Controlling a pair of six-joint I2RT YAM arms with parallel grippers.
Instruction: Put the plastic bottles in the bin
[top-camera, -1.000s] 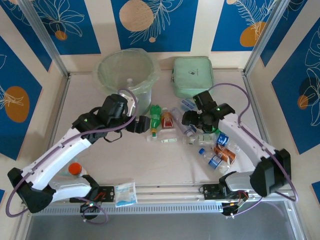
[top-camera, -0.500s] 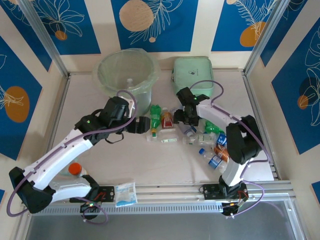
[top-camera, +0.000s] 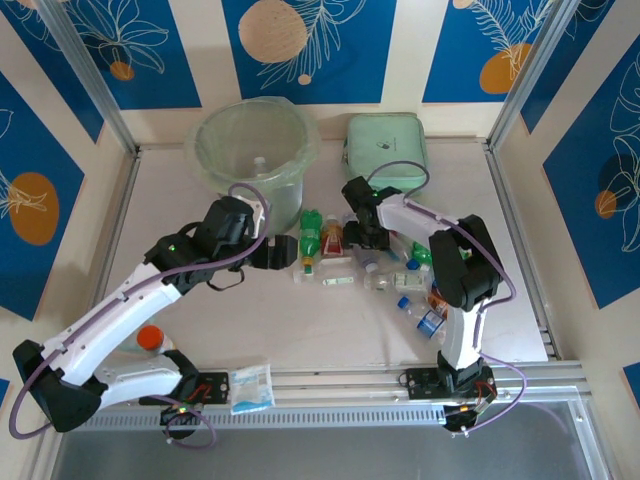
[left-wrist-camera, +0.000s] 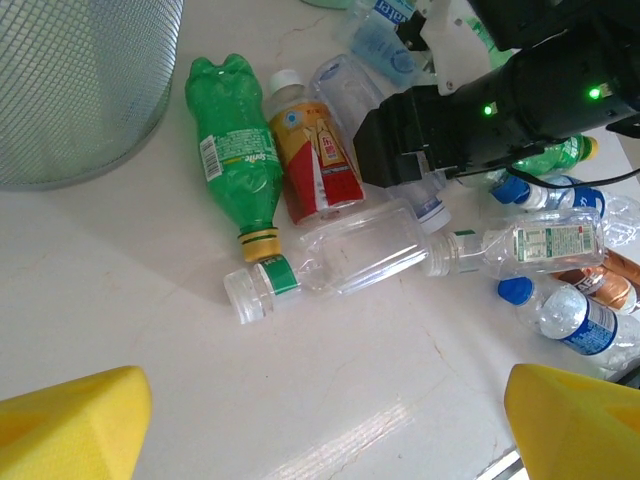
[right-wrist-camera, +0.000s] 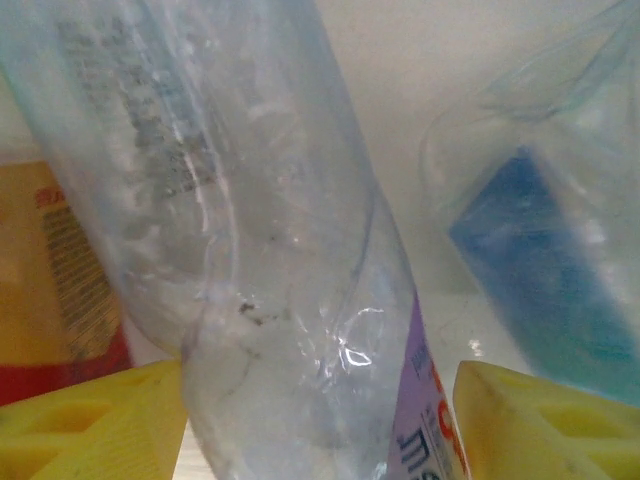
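Here, the right gripper (top-camera: 358, 233) is down among the bottles (top-camera: 420, 285), its fingers (right-wrist-camera: 90, 425) standing either side of a clear bottle (right-wrist-camera: 270, 250) that slants up between them. In the wrist view the finger on the left looks to touch the bottle's wall, while a narrow gap shows at the other finger. So I cannot tell whether the jaws are clamped on the bottle or merely straddle it. Just past the gapped finger lies a blue-label bottle (right-wrist-camera: 530, 260). Past the touching finger lies a red-label bottle (right-wrist-camera: 40, 280).

The left gripper (left-wrist-camera: 320, 420) hangs over the table (left-wrist-camera: 120, 300), its fingers wide apart with nothing between them. Straight ahead of it a long bottle (left-wrist-camera: 350, 255) lies crosswise, its capped end toward the gripper's left. Beyond that, a green bottle (left-wrist-camera: 235, 150) and the red-label bottle lie side by side, touching. The green bottle's yellow cap points back toward the gripper and meets the long bottle's neck. The bin (left-wrist-camera: 80, 80) stands ahead and to the left of this gripper, left of the green bottle and apart from it. Ahead to the right, more bottles lie heaped beside the right gripper's black body.
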